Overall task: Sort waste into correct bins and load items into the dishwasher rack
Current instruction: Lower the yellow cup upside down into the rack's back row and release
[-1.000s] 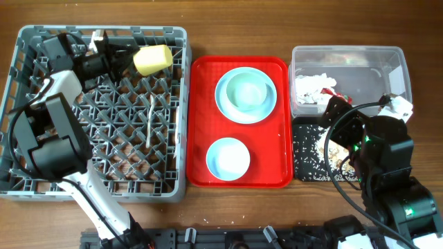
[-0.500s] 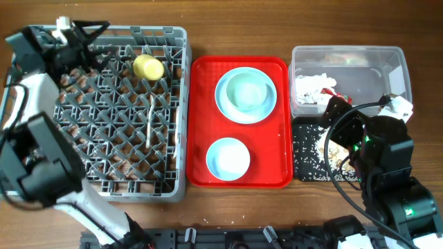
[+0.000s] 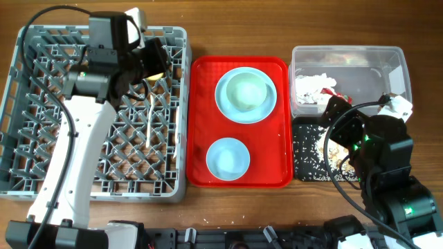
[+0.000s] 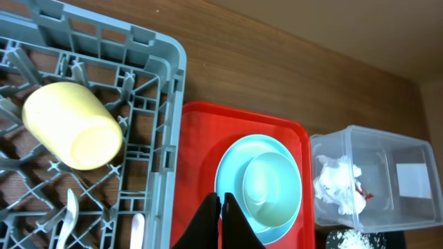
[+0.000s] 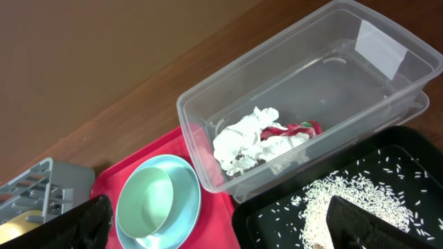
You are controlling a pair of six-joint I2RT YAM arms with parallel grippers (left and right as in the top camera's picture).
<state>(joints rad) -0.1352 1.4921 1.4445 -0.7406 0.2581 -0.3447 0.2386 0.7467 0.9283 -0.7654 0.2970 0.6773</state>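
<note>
The grey dishwasher rack [image 3: 41, 138] fills the left side. The yellow cup [image 4: 73, 126] lies on its side in the rack's far right corner, with a white spoon [image 4: 69, 216] and fork [image 4: 137, 228] beside it. My left gripper [image 4: 221, 206] is shut and empty, above the rack's right edge; in the overhead view [image 3: 154, 59] it hides most of the cup. A plate [image 3: 225, 111] holding a bowl [image 3: 246, 90], and a second bowl [image 3: 228, 158], sit on the red tray. My right gripper [image 5: 220, 214] is open and empty over the black tray [image 3: 308, 162].
The clear tub [image 3: 360, 59] at the far right holds the napkin [image 5: 246, 135] and red wrapper [image 5: 299, 128]. Rice [image 5: 332, 194] lies in the black tray in front of it. The red tray [image 3: 201, 138] sits between the rack and the bins.
My left arm has swung from the rack's far left corner to its right edge, leaving the yellow cup in the rack. The right arm has not moved.
</note>
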